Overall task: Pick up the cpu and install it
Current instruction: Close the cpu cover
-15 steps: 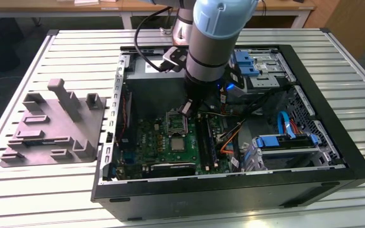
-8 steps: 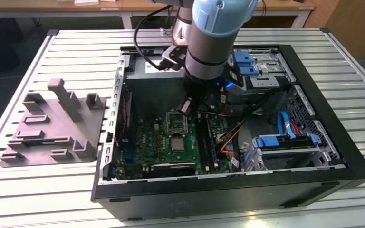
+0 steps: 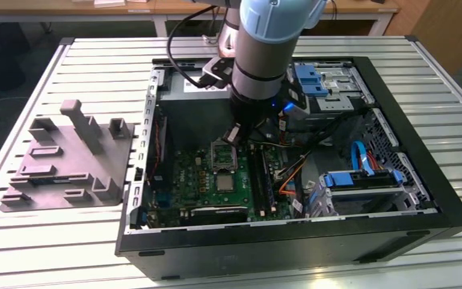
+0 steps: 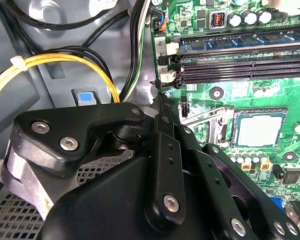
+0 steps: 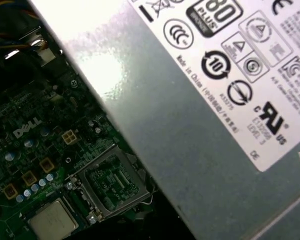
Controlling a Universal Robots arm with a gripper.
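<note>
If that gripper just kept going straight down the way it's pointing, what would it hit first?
Probably the motherboard near the open socket frame; the gripper hangs just above it. The cpu lies slightly further along. Depth is hard to judge.

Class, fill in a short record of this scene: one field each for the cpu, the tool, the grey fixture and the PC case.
cpu: lies flat in its socket on the green board, silver top up; also in both wrist views
tool: inside the case, above the board, beside the cpu
fixture: on the table, on the exterior view's left of the case
case: lies open on the slatted table
</note>
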